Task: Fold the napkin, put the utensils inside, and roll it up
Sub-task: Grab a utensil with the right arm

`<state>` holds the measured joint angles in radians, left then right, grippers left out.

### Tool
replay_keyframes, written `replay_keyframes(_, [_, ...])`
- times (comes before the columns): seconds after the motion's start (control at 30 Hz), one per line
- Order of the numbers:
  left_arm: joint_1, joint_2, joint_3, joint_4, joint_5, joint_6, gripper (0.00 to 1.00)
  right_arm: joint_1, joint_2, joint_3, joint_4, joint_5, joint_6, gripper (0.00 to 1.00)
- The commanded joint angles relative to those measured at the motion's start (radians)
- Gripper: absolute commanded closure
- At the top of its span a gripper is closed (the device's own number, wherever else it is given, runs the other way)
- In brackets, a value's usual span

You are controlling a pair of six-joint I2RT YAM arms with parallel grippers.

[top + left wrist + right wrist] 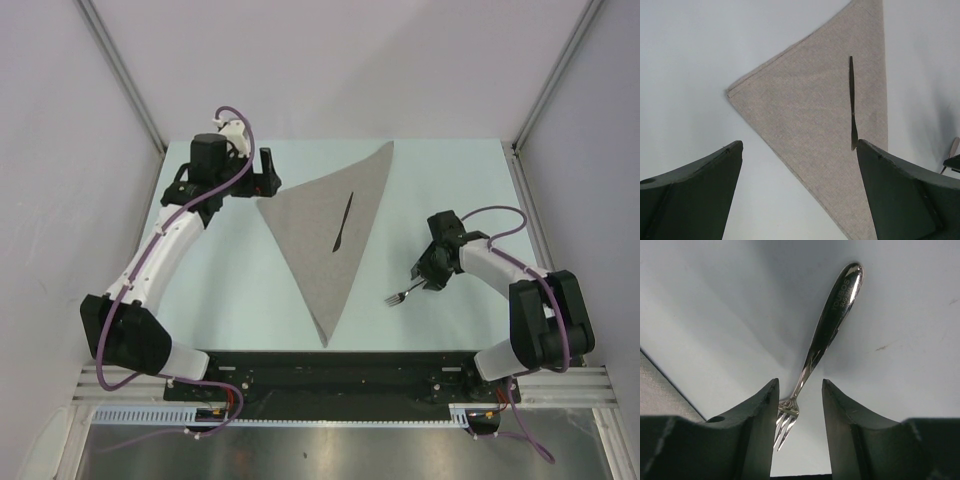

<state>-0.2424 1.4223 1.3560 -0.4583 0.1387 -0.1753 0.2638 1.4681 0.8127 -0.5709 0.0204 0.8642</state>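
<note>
The napkin [335,235] lies flat on the table, folded into a long triangle with its tip toward the near edge. It also shows in the left wrist view [810,115]. The thin dark utensil [345,222] lies on the napkin's right half [852,105]. My left gripper [267,175] is open and empty, high above the table beside the napkin's far-left corner [799,145]. The silver fork [400,294] lies on the bare table right of the napkin. My right gripper [420,276] is open and straddles the fork's neck [812,357], tines near its left finger [760,410].
The table [230,290] is pale blue, walled in white at the back and sides, with metal posts [120,70] at the far corners. A black base rail [340,365] runs along the near edge. A napkin edge [660,395] shows left of the right gripper.
</note>
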Motion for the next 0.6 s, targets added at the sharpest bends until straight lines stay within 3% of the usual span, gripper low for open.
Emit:
replay_keyframes(0.0, [0.025, -0.037, 0.011, 0.032, 0.048, -0.012, 0.0, -0.015, 0.021, -0.012, 0.057, 0.027, 0.015, 0.59])
replay_keyframes(0.33, [0.035, -0.033, 0.009, 0.032, 0.044, -0.015, 0.0, -0.023, 0.109, 0.012, 0.091, 0.038, -0.025, 0.74])
replay_keyframes(0.43, [0.037, -0.036, 0.008, 0.032, 0.038, -0.013, 0.0, -0.021, 0.129, 0.034, 0.1, 0.041, -0.045, 0.9])
replay_keyframes(0.47, [0.037, -0.037, 0.008, 0.032, 0.038, -0.012, 0.0, -0.018, 0.136, 0.042, 0.103, 0.041, -0.05, 1.0])
replay_keyframes(0.57, [0.037, -0.034, 0.008, 0.032, 0.036, -0.012, 0.0, 0.002, 0.168, 0.1, 0.106, 0.041, -0.083, 1.0])
